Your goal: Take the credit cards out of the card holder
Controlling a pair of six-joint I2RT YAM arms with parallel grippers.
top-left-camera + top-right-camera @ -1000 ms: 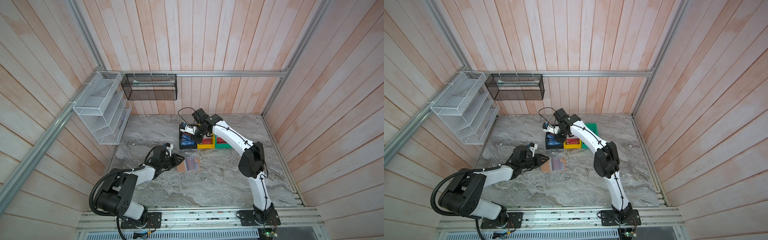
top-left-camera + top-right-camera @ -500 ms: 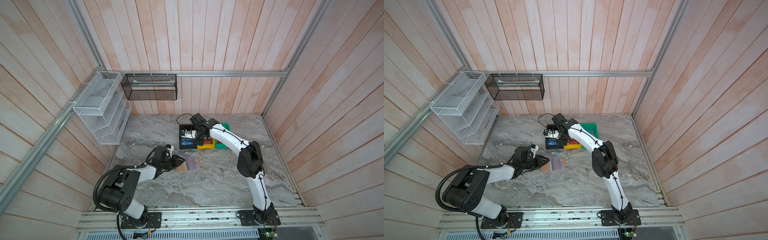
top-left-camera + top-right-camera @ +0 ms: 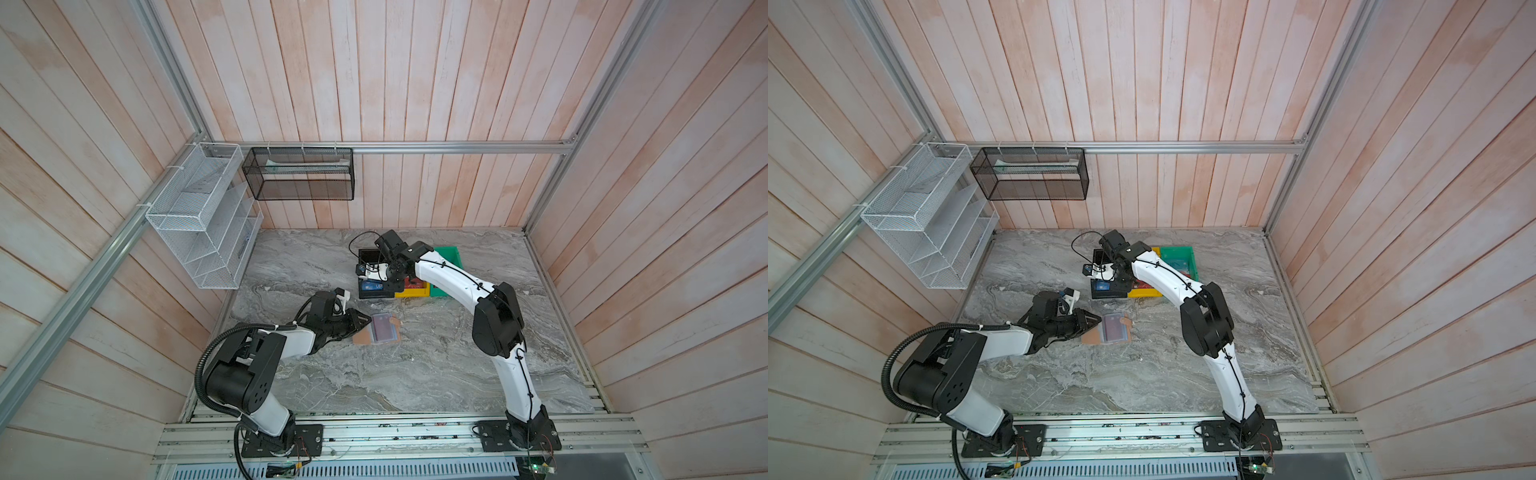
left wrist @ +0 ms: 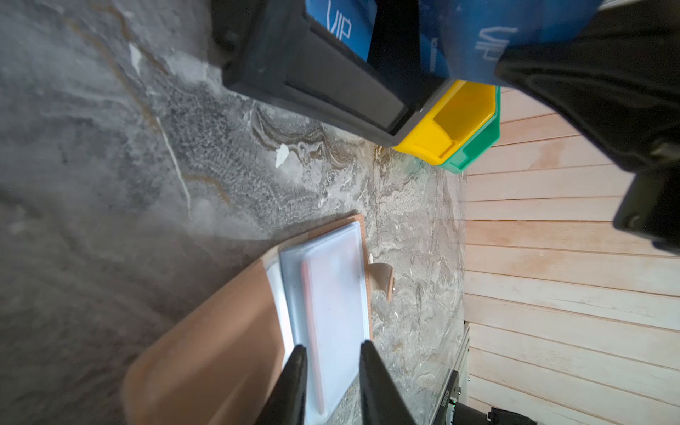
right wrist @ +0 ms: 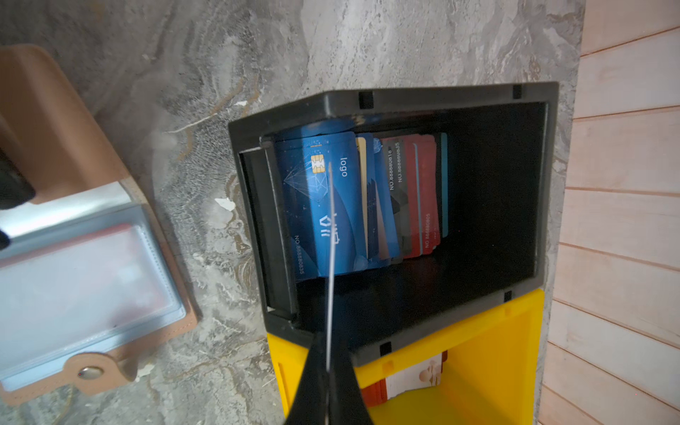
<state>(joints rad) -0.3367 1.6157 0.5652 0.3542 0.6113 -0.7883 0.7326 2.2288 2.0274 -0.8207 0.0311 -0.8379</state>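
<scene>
1 blue card (image 4: pixel 474 33) pinched in right hand (image 5: pixel 326 353) above black bin (image 5: pixel 404 97), left hand (image 4: pixel 333 353) part-open, tips on card holder (image 4: pixel 220 331)

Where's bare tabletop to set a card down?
Bare marble: broad stretch between card holder and front rail; left of the black bin. Crowded: right gripper over it, yellow bin and green bin alongside; left gripper at the holder.

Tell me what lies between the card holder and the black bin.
Nothing: in the right wrist view the stretch from the card holder to the black bin is bare marble tabletop. Both top views show the same.
</scene>
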